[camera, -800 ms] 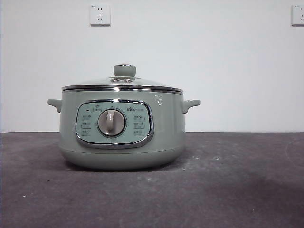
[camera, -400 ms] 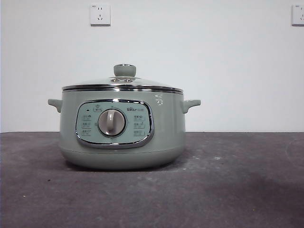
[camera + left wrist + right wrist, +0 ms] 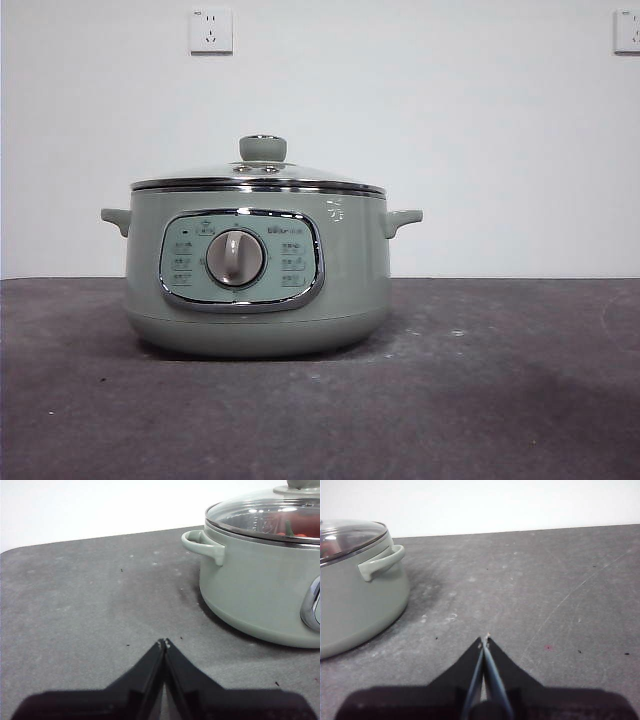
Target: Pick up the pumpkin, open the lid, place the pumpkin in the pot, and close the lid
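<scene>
Domed glass lid (image 3: 258, 172) sat shut on round sage-green cooker pot (image 3: 256, 268), orange pumpkin (image 3: 300, 527) inside; left gripper (image 3: 164, 642) and right gripper (image 3: 484, 639) pressed together, well off the dark table (image 3: 500, 400)

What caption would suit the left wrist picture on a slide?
Shut left pincer hovers beside the lidded pot, pumpkin glimpsed through its glass lid.

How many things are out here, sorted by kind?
Pots: 1, the pot
Lids: 1, the lid, on the pot
Pumpkins: 1, the pumpkin, orange seen through the glass
Wall sockets: 2
Robot tools: 2, left tool, right tool
Total: 7
</scene>
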